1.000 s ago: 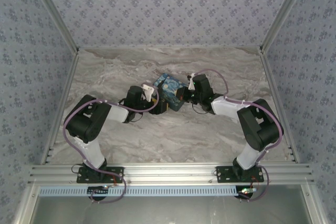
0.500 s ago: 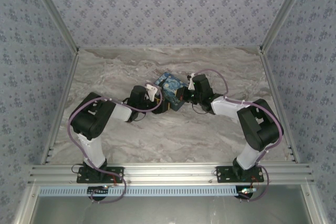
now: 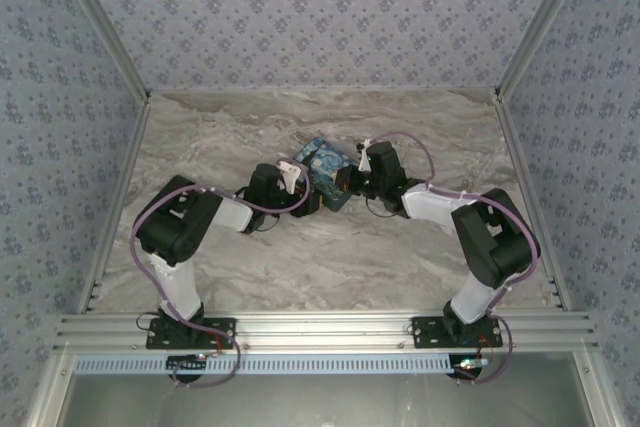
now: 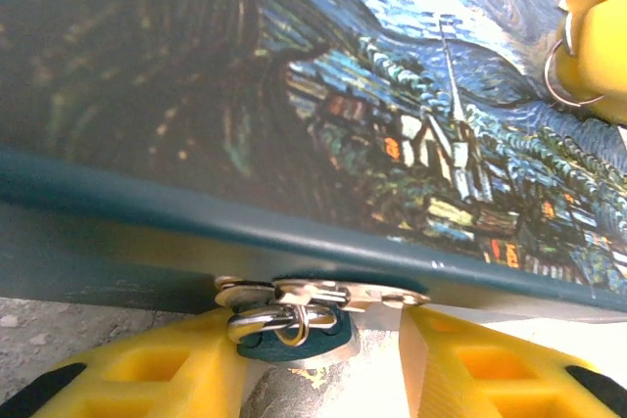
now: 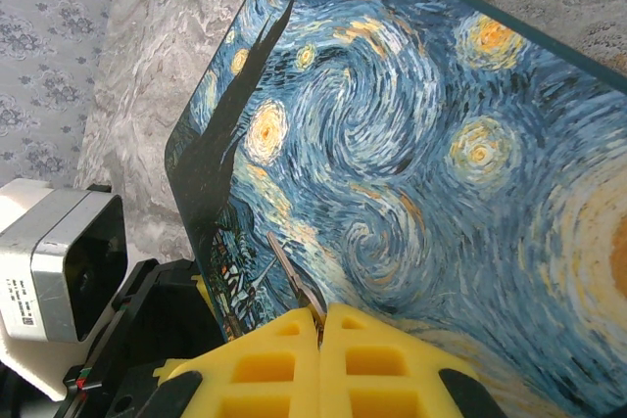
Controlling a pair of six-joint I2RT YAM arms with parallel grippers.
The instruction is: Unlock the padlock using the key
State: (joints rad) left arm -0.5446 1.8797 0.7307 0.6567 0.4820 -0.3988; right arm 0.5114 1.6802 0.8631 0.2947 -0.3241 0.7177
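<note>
The starry-night printed box (image 3: pixel 322 165) lies mid-table with both arms at it. In the left wrist view the tiny blue padlock (image 4: pixel 294 346) hangs by its silver shackle (image 4: pixel 279 320) from the box's metal hasp (image 4: pixel 333 293). My left gripper (image 4: pixel 315 332) is open around it, with the lock against the left finger (image 4: pixel 147 369) and a gap to the right finger. My right gripper (image 5: pixel 320 315) is shut on the thin dark key (image 5: pixel 292 271), whose blade points out over the box's printed face. From above, the left gripper (image 3: pixel 310 199) and right gripper (image 3: pixel 345 187) almost meet at the box's near side.
The box (image 4: pixel 294 95) looms right before the left wrist camera, and a yellow finger of the right gripper (image 4: pixel 596 41) with a silver ring shows at its far edge. Marble tabletop (image 3: pixel 330 267) lies open in front. Patterned walls (image 3: pixel 70 147) close in the sides and back.
My left arm has barely moved, its gripper still at the box's near side. The right arm and the box have stayed put.
</note>
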